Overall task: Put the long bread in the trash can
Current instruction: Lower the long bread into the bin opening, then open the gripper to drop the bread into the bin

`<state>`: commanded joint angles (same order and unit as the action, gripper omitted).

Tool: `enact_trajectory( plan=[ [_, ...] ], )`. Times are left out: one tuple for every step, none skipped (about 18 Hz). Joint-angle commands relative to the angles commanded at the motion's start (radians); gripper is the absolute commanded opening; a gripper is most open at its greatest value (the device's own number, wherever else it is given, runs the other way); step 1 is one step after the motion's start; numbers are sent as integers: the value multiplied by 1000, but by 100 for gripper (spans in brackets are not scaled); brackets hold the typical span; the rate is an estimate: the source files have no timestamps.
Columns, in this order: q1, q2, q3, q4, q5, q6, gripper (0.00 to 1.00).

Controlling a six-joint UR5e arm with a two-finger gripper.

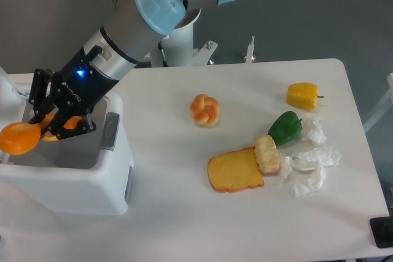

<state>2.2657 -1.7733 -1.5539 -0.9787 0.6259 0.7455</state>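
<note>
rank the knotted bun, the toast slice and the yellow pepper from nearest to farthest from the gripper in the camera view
Measured from the gripper, which holds the long bread over the trash can at far left:
1. Knotted bun, mid-table, nearest.
2. Toast slice, further right and toward the front edge.
3. Yellow pepper, far right, farthest.
</note>
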Motion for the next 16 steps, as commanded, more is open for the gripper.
enact_trajectory(
  plan=[
    [0, 0, 0, -2, 0, 2, 56],
    [0, 0, 0, -2, 0, 3, 59],
    [0, 0, 0, -2, 0, 5, 65],
    [0, 0, 0, -2, 0, 5, 69],
    [0, 0, 0, -2, 0, 3, 69],
    [0, 0, 0, -2, 0, 5, 71],
    [0, 0, 0, 0, 0, 5, 75],
    [0, 0, 0, 0, 0, 5, 78],
    [0, 0, 0, -2, 0, 3, 80],
    [0, -2, 0, -2, 0, 3, 80],
    [0, -3, -2, -2, 0, 3, 80],
    [0, -5, -2, -2, 0, 3, 80],
    [0, -3, -2, -2, 0, 5, 82],
    [0, -3, -2, 0, 0, 5, 87],
    [2, 0, 0, 0, 0, 5, 88],
    [3, -2, 3, 0, 2, 5, 90]
  ],
)
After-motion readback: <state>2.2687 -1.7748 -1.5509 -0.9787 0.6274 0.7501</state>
